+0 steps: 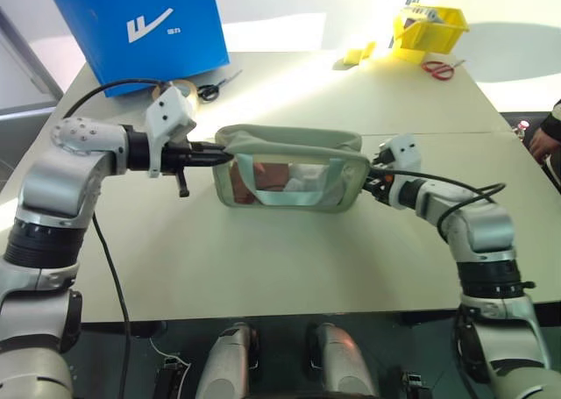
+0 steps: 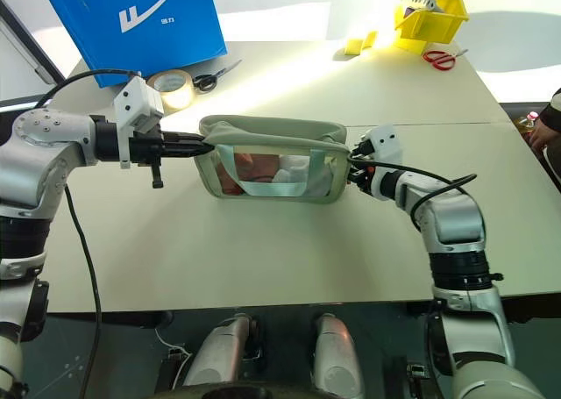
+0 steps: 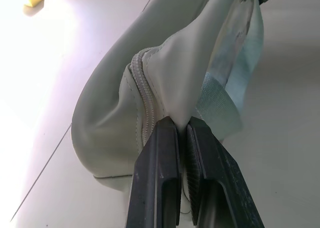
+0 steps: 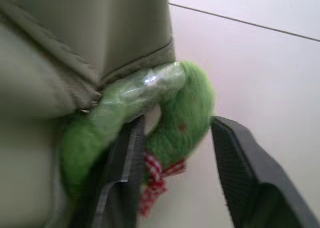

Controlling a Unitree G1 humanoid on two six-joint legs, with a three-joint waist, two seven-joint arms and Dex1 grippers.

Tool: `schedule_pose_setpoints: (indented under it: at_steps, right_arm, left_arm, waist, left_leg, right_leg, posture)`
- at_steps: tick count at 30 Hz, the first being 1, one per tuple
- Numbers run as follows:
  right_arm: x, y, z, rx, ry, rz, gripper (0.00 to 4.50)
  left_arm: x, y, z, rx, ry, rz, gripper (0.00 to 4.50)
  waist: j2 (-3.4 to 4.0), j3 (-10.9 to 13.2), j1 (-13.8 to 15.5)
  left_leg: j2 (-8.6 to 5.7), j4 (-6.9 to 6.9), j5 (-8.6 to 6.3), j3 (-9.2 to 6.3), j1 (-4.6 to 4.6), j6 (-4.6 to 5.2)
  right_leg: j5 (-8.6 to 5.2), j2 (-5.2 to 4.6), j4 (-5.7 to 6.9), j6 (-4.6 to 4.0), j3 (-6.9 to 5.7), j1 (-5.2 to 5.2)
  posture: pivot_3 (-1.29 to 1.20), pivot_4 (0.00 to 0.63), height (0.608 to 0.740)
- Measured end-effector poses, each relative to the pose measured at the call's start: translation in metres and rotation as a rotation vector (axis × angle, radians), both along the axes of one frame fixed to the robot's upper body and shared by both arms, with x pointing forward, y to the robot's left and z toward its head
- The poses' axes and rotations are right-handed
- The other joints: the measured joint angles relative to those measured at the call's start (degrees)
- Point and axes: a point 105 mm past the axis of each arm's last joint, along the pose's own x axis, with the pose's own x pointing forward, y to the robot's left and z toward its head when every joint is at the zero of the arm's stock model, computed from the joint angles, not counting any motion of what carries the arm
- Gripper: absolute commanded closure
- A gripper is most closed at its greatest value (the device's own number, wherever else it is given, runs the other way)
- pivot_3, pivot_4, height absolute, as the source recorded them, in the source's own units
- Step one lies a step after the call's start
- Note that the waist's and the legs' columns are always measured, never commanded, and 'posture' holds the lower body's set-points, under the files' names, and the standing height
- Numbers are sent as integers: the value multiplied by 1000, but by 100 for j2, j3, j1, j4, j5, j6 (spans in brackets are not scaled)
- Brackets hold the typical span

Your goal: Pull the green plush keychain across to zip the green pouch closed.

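Observation:
The green pouch (image 1: 289,175) stands on the white table (image 1: 263,259), its clear window showing reddish and white contents. My left gripper (image 1: 226,156) is shut on the pouch's left end, and its fingers (image 3: 160,158) pinch the fabric beside the zip (image 3: 142,92). At the pouch's right end my right gripper (image 1: 372,181) stands open. The green plush keychain (image 4: 187,107), a fuzzy lime ring with a red checked bow, hangs from that end between the right gripper's spread fingers (image 4: 125,173). It rests against one of them and stays apart from the other.
A blue box (image 1: 136,26), a tape roll (image 1: 180,89) and black scissors (image 1: 215,85) lie at the back left. A yellow bin (image 1: 429,26), small yellow pieces (image 1: 355,55) and red scissors (image 1: 441,68) sit at the back right. A person's hand (image 1: 543,140) shows at the right edge.

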Motion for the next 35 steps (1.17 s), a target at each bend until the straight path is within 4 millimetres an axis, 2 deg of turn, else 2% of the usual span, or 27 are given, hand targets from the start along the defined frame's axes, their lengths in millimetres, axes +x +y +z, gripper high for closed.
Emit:
schedule_pose_setpoints:
  at_steps: [2,5,10,12,16,19,21,25,26,28,32,35]
  right_arm:
    - [0,-11,17,-38,-33,5,41]
    - [-4,-36,51,-122,-82,27,41]
    - [-27,-65,79,-228,-72,151,41]
    - [-41,-63,84,-233,-44,253,41]
    - [-64,-35,91,-203,-27,458,41]
    - [-69,-15,92,-178,-49,524,0]
    - [-70,-7,91,-162,-53,541,0]
    - [-69,-7,92,-162,-55,528,0]
    - [-69,-7,92,-163,-57,525,0]
    - [-68,-9,93,-164,-59,519,0]
    - [-69,-8,102,-159,-89,524,0]
    - [-69,-11,114,-155,-127,510,0]
  left_arm:
    - [0,0,0,-2,-1,-2,4500]
    - [1,-1,0,-5,-3,-6,4500]
    - [2,0,-1,-7,-6,-4,4500]
    - [3,0,0,-5,-8,-4,4500]
    - [4,1,0,0,-14,-2,4500]
    - [3,-1,-2,-9,-4,-13,3364]
    - [2,-2,-3,-17,21,-21,2361]
    - [0,-1,-4,-31,57,-26,308]
    - [1,0,-4,-36,66,-19,53]
    - [3,5,5,-53,69,3,53]
    - [8,26,44,-89,0,73,53]
    - [11,37,51,-104,-14,105,53]
  waist:
    - [2,1,7]
    - [3,2,26]
    - [2,2,15]
    - [2,2,14]
    - [2,2,5]
    - [2,2,15]
    - [1,2,37]
    - [1,2,67]
    - [1,2,70]
    - [-1,4,88]
    - [0,3,106]
    - [1,2,109]
  left_leg:
    - [-1,0,0,0,-1,0]
    - [-4,0,-2,0,-2,3]
    - [-3,0,-4,0,-1,5]
    - [-2,0,-4,0,-1,5]
    - [1,0,-4,-1,0,3]
    - [-1,1,-12,-1,-2,-12]
    - [-3,1,-12,-1,-11,-12]
    - [-6,3,-11,-1,-25,-9]
    - [-6,3,-11,-1,-26,-8]
    - [-6,4,-4,-1,-32,0]
    - [-5,5,-3,0,-32,1]
    - [-5,4,-3,0,-30,1]
  right_leg:
    - [-2,-1,0,-3,0,0]
    - [-10,-4,-4,-16,0,-1]
    - [-11,-11,-9,-16,0,1]
    - [-11,-13,-9,-16,0,0]
    - [-10,-18,-8,-16,0,1]
    - [-11,-24,-8,-18,0,-2]
    - [-11,-28,-8,-19,0,-10]
    - [-10,-30,-9,-19,0,-20]
    - [-10,-29,-8,-19,0,-22]
    - [-10,-27,-5,-19,0,-29]
    - [-10,-24,-5,-18,-1,-30]
    - [-10,-23,-5,-18,-1,-28]
  posture:
    - [0,150,740]
    - [0,150,740]
    - [0,150,740]
    - [0,150,740]
    - [0,150,740]
    - [0,150,740]
    - [0,150,740]
    - [0,150,740]
    - [0,150,740]
    - [0,150,740]
    - [0,150,740]
    - [0,150,740]
